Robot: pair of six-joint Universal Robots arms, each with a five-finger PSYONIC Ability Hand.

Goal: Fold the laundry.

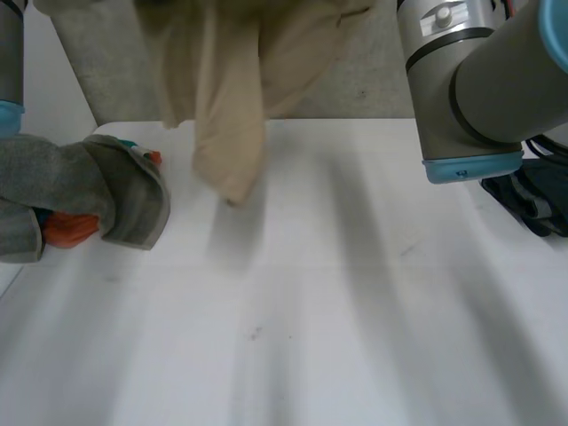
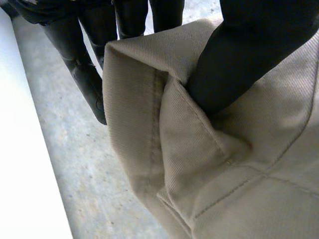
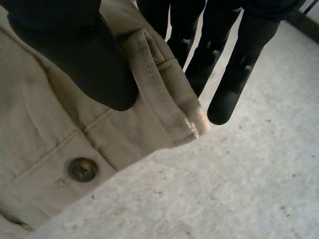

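A beige pair of trousers (image 1: 232, 89) hangs above the far edge of the white table (image 1: 337, 293), and its lowest tip hangs in the air above the tabletop. My left hand (image 2: 239, 59) is shut on a seamed edge of the trousers (image 2: 164, 149), the thumb pinching the cloth against the fingers (image 2: 82, 74) behind it. My right hand (image 3: 75, 50) is shut on the waistband (image 3: 164, 84), the thumb pressing just above a dark button (image 3: 82, 169), with the fingers (image 3: 234, 74) behind the cloth.
A grey bundle of laundry (image 1: 98, 191) with orange pieces lies at the table's left edge. A dark cloth (image 1: 532, 200) lies at the right edge under my right arm (image 1: 470, 80). Grey floor lies beyond the table.
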